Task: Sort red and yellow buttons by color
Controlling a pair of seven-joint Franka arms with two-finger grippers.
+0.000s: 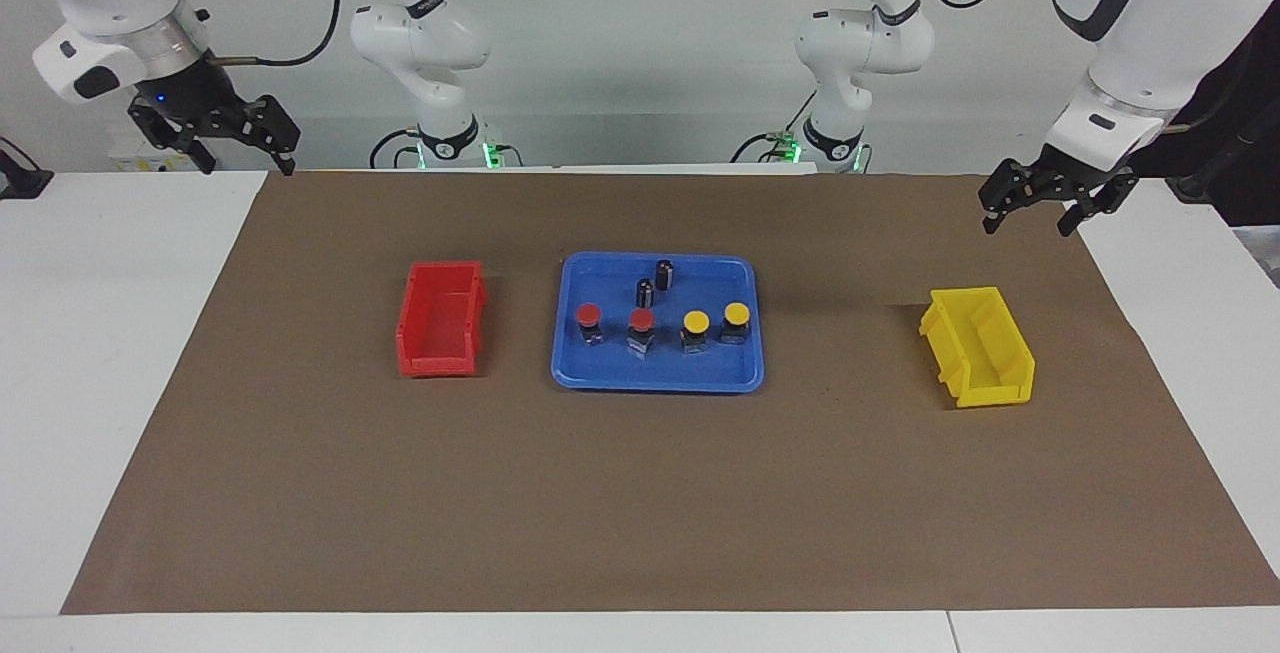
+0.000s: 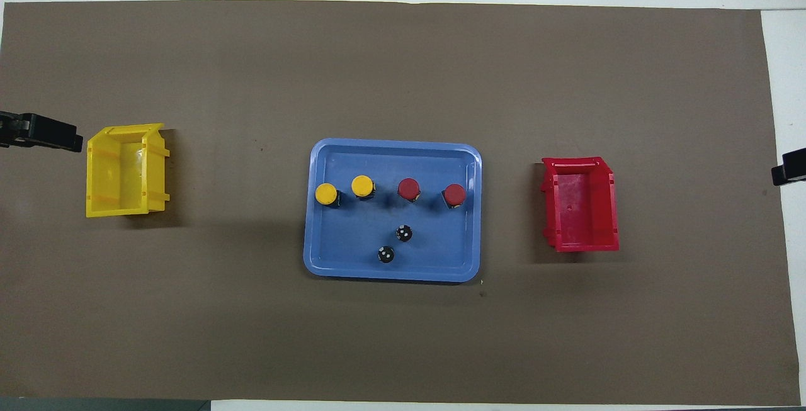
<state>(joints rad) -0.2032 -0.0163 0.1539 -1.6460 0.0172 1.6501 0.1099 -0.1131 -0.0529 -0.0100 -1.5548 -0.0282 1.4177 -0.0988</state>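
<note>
Sorting has not begun: four red and yellow buttons stand in the blue plastic tray mid-counter. Left gripper and right gripper hang wide, empty, over the counter's end edges. Next: reach in, pinch one cap.

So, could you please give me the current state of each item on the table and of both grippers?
red buttons: upright in the blue tray, unsorted
yellow buttons: upright in the tray, unsorted
dark cylinders: standing in the tray
red bin: empty
yellow bin: empty
left gripper: open, raised, holding nothing
right gripper: open, raised, holding nothing
</note>
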